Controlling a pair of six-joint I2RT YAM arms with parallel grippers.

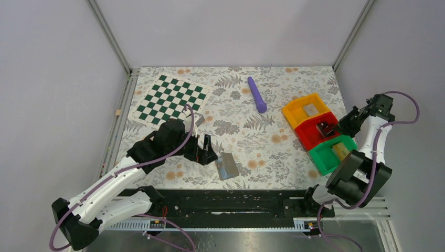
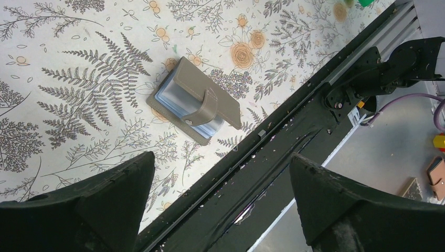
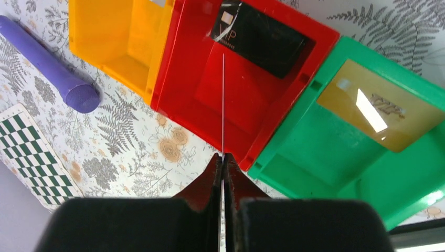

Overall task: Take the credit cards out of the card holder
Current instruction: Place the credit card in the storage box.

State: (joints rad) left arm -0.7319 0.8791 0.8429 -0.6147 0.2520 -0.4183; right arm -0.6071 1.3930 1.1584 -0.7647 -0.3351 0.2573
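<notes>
The card holder (image 1: pixel 227 166) is seen from above lying on the floral table (image 1: pixel 262 152), close to the near edge and a little left of centre. The left gripper (image 1: pixel 207 148) is held just to its left, apart from it. On the right side three bins are set touching in a slanted row: an orange bin (image 1: pixel 300 103) farthest, a red bin (image 1: pixel 309 137) in the middle and a green bin (image 1: pixel 325 160) nearest. The right gripper (image 1: pixel 338 126) is poised over the red one. A purple cylinder (image 1: pixel 257 94) and a chessboard (image 1: pixel 170 100) lie towards the far side.

In the left wrist view the fingers (image 2: pixel 126 189) are spread wide with nothing between them. The holder is shown beyond them with its grey leaves stacked, light blue showing between, and a grey strap wrapped over one edge.

In the right wrist view the jaws are pinched together on a thin held card (image 3: pixel 223 105), seen edge-on above the red bin. A dark card (image 3: pixel 260 37) leans in that bin, and a gold card (image 3: pixel 380 105) lies in the green one.
</notes>
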